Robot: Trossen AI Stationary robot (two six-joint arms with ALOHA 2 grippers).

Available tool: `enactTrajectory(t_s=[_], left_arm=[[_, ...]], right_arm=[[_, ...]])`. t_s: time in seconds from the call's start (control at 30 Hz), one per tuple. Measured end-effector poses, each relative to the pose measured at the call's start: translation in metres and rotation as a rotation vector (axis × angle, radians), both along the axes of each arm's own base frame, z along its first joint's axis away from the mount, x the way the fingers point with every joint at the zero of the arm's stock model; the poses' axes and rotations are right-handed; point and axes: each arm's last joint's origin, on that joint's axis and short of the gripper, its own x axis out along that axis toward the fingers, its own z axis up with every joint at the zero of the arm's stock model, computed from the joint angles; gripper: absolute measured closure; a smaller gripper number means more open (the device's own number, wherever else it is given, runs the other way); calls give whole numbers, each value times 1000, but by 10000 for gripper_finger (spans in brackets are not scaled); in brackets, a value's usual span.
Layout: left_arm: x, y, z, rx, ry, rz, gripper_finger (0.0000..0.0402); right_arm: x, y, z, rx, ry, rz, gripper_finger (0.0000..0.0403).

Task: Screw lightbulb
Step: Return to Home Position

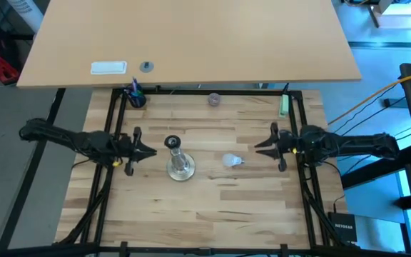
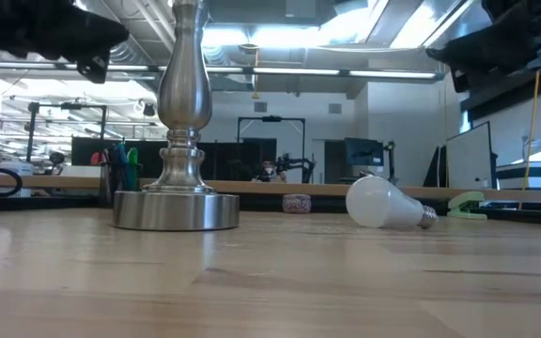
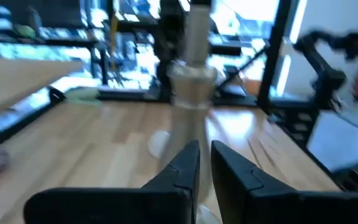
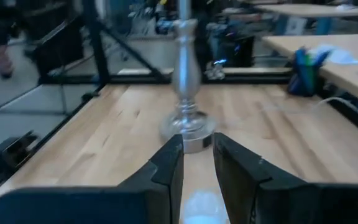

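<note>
The white frosted lightbulb (image 1: 231,160) lies on its side on the wooden table, right of centre, with its silvery base toward the right; it also shows in the low view (image 2: 383,203). The silvery stand (image 1: 179,165) stands upright on its round base, its dark socket top (image 1: 171,143) up. My left gripper (image 1: 150,151) hovers just left of the stand, its fingers nearly together (image 3: 205,149), and holds nothing. My right gripper (image 1: 257,148) hovers right of the bulb, slightly open (image 4: 197,142) and empty. Both are above the table.
A small purplish-grey round object (image 1: 213,99) lies at the far edge. A dark cup of pens (image 1: 135,96) stands at the far left corner and a green item (image 1: 284,106) lies at the far right. A black frame (image 1: 113,121) borders the table. Bare wood lies near the front edge.
</note>
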Motion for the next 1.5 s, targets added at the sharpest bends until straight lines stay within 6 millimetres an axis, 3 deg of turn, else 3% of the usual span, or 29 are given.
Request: enactTrajectory(t_s=[0.43, 0.57, 0.73, 0.9, 1.5], left_arm=[[-18, 14, -35, -20, -118, 88, 370], [-22, 15, -37, -53, -127, 86, 370], [-25, 15, -36, -30, -144, 87, 370], [-25, 15, -37, -36, -129, 87, 370], [-24, 15, -41, -53, -88, 95, 370]], right_arm=[[-15, -21, -25, 144, -67, -123, 313], [-18, -27, -31, 282, -91, -273, 313], [-21, -32, -48, 305, -110, -462, 313], [-22, -30, -58, 290, -90, -428, 313], [-24, -27, -59, 212, -81, -322, 313]])
